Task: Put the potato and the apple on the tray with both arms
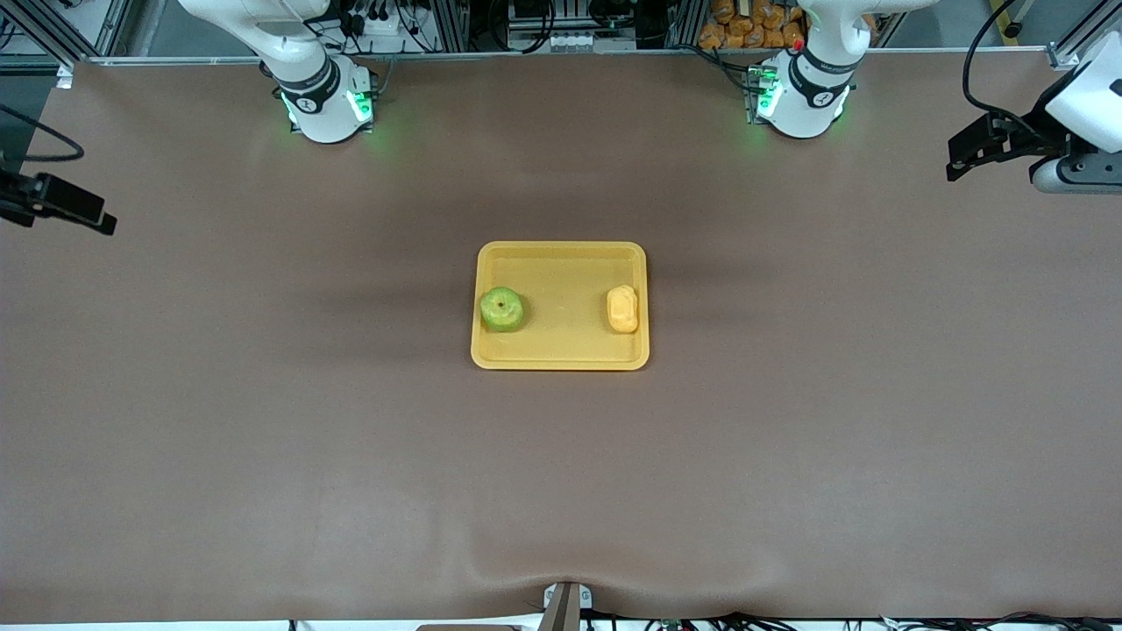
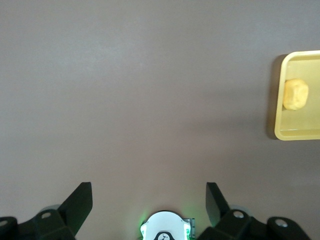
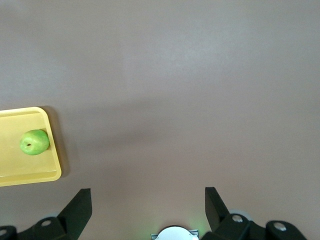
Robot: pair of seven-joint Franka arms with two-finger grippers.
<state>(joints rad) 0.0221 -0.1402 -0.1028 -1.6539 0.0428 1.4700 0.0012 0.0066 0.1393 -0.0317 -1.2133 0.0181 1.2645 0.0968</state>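
Note:
The yellow-orange tray [image 1: 561, 294] lies in the middle of the table. The green apple [image 1: 501, 308] sits in it at the end toward the right arm. The pale yellow potato [image 1: 622, 308] sits in it at the end toward the left arm. My left gripper [image 1: 962, 162] is up over the bare table at the left arm's end, open and empty [image 2: 149, 200]. Its wrist view shows the potato [image 2: 295, 94] in the tray [image 2: 300, 133]. My right gripper [image 1: 92, 219] is up over the right arm's end, open and empty [image 3: 148, 202]. Its wrist view shows the apple [image 3: 34, 142] in the tray [image 3: 25, 174].
The brown table mat [image 1: 561, 491] spreads wide around the tray. The arms' green-lit bases [image 1: 324, 105] stand along the table edge farthest from the front camera. Cables and shelving lie past that edge.

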